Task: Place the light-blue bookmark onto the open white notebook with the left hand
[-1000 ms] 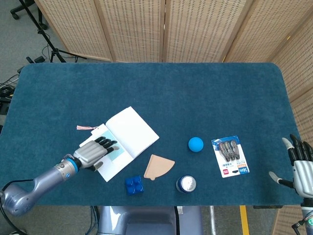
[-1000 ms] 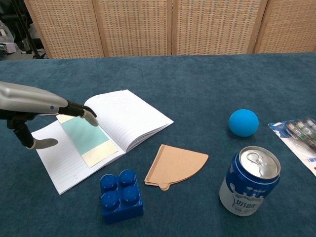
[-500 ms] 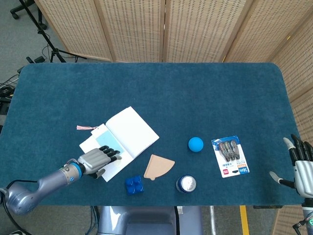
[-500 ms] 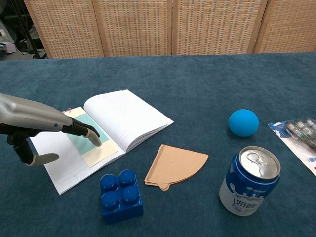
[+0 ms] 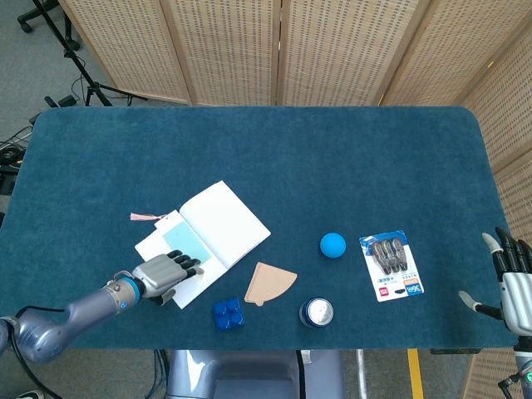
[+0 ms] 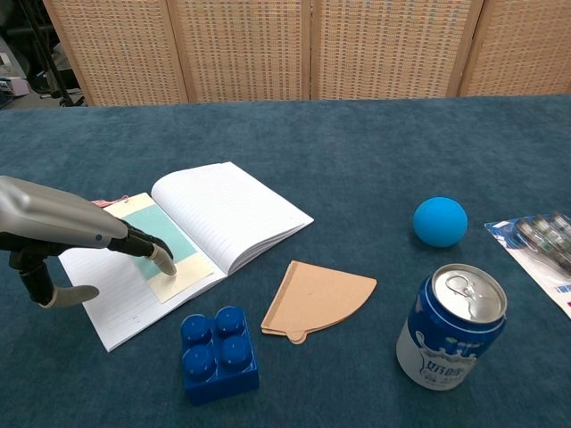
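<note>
Light-blue bookmark lies flat on the left page of the open white notebook, long axis diagonal, pink tassel end pointing far-left off the page. Dark blue felt table, wicker folding screens behind. Left hand holds nothing, fingers extended and apart over the bookmark's near end; contact unclear. Right hand idle at the table's right edge, fingers spread, empty.
</note>
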`<action>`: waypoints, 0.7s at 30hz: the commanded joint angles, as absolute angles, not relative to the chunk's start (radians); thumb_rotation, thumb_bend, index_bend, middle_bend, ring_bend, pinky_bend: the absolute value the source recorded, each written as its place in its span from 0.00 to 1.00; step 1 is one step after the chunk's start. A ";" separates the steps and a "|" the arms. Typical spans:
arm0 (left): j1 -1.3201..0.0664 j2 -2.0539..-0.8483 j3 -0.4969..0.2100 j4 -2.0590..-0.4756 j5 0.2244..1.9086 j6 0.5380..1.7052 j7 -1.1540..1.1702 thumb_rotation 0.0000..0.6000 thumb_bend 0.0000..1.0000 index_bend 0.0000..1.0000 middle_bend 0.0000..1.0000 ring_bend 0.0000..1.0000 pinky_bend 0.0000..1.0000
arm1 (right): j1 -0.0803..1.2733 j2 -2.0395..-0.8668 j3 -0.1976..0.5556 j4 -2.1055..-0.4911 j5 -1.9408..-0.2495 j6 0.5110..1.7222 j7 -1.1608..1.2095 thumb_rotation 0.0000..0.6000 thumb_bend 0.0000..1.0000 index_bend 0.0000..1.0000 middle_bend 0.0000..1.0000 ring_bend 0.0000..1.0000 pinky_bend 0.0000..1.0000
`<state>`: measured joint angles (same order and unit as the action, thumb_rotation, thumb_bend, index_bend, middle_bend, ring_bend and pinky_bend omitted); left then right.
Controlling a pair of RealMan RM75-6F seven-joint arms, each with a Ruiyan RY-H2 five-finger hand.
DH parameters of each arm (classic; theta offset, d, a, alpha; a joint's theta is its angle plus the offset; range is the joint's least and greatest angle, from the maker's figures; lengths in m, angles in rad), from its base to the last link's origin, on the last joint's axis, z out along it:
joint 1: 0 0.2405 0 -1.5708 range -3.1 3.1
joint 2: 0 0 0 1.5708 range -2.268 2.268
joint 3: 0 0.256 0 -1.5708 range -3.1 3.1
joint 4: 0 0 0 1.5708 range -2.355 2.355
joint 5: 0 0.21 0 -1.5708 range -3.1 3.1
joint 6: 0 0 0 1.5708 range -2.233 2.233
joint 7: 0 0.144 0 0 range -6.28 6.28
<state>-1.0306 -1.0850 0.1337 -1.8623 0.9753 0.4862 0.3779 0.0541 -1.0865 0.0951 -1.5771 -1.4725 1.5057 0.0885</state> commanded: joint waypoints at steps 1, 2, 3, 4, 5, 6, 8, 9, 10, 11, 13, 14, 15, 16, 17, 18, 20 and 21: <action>-1.044 -1.092 0.152 -1.861 0.953 0.503 0.395 1.00 0.59 0.00 0.00 0.00 0.00 | 0.054 -1.087 0.095 -1.577 -1.473 1.506 0.088 1.00 0.16 0.00 0.00 0.00 0.00; -1.047 -1.095 0.156 -1.860 0.946 0.505 0.398 1.00 0.59 0.00 0.00 0.00 0.00 | 0.054 -1.087 0.095 -1.577 -1.473 1.506 0.088 1.00 0.16 0.00 0.00 0.00 0.00; -1.051 -1.098 0.160 -1.859 0.940 0.507 0.400 1.00 0.59 0.00 0.00 0.00 0.00 | 0.054 -1.087 0.095 -1.578 -1.472 1.506 0.088 1.00 0.16 0.00 0.00 0.00 0.00; -1.054 -1.100 0.163 -1.860 0.935 0.509 0.402 1.00 0.59 0.00 0.00 0.00 0.00 | 0.054 -1.087 0.095 -1.578 -1.472 1.506 0.088 1.00 0.16 0.00 0.00 0.00 0.00; -1.058 -1.102 0.166 -1.860 0.930 0.511 0.404 1.00 0.59 0.00 0.00 0.00 0.00 | 0.054 -1.087 0.096 -1.578 -1.472 1.507 0.088 1.00 0.16 0.00 0.00 0.00 0.00; -1.061 -1.104 0.169 -1.860 0.925 0.513 0.406 1.00 0.59 0.00 0.00 0.00 0.00 | 0.054 -1.087 0.096 -1.578 -1.471 1.507 0.087 1.00 0.16 0.00 0.00 0.00 0.00; -1.067 -1.109 0.175 -1.861 0.919 0.517 0.409 1.00 0.59 0.00 0.00 0.00 0.00 | 0.054 -1.087 0.096 -1.578 -1.471 1.507 0.087 1.00 0.16 0.00 0.00 0.00 0.00; -1.068 -1.111 0.176 -1.861 0.917 0.519 0.410 1.00 0.59 0.00 0.00 0.00 0.00 | 0.054 -1.087 0.096 -1.578 -1.472 1.507 0.087 1.00 0.16 0.00 0.00 0.00 0.00; -1.071 -1.113 0.179 -1.861 0.915 0.522 0.412 1.00 0.59 0.00 0.00 0.00 0.00 | 0.054 -1.087 0.096 -1.578 -1.472 1.507 0.088 1.00 0.16 0.00 0.00 0.00 0.00; -1.072 -1.115 0.180 -1.862 0.914 0.524 0.413 1.00 0.59 0.00 0.00 0.00 0.00 | 0.054 -1.087 0.096 -1.578 -1.471 1.507 0.088 1.00 0.16 0.00 0.00 0.00 0.00; -1.075 -1.118 0.181 -1.866 0.912 0.532 0.414 1.00 0.59 0.00 0.00 0.00 0.00 | 0.054 -1.087 0.096 -1.578 -1.473 1.508 0.087 1.00 0.16 0.00 0.00 0.00 0.00; -1.077 -1.120 0.182 -1.867 0.911 0.535 0.415 1.00 0.59 0.00 0.00 0.00 0.00 | 0.054 -1.087 0.096 -1.578 -1.473 1.508 0.087 1.00 0.16 0.00 0.00 0.00 0.00; -1.078 -1.120 0.183 -1.868 0.910 0.537 0.415 1.00 0.59 0.00 0.00 0.00 0.00 | 0.054 -1.087 0.096 -1.578 -1.473 1.508 0.087 1.00 0.16 0.00 0.00 0.00 0.00; -1.079 -1.121 0.184 -1.869 0.909 0.539 0.415 1.00 0.59 0.00 0.00 0.00 0.00 | 0.054 -1.088 0.096 -1.578 -1.473 1.508 0.086 1.00 0.16 0.00 0.00 0.00 0.00; -1.081 -1.121 0.186 -1.871 0.908 0.541 0.416 1.00 0.59 0.00 0.00 0.00 0.00 | 0.054 -1.088 0.095 -1.578 -1.473 1.508 0.086 1.00 0.16 0.00 0.00 0.00 0.00; -1.082 -1.121 0.187 -1.872 0.908 0.542 0.417 1.00 0.59 0.00 0.00 0.00 0.00 | 0.054 -1.088 0.095 -1.578 -1.473 1.508 0.086 1.00 0.16 0.00 0.00 0.00 0.00; -1.086 -1.121 0.189 -1.874 0.905 0.546 0.418 1.00 0.59 0.00 0.00 0.00 0.00 | 0.054 -1.087 0.096 -1.579 -1.473 1.508 0.086 1.00 0.16 0.00 0.00 0.00 0.00; -1.087 -1.121 0.190 -1.875 0.905 0.548 0.419 1.00 0.59 0.00 0.00 0.00 0.00 | 0.054 -1.087 0.096 -1.579 -1.473 1.508 0.086 1.00 0.16 0.00 0.00 0.00 0.00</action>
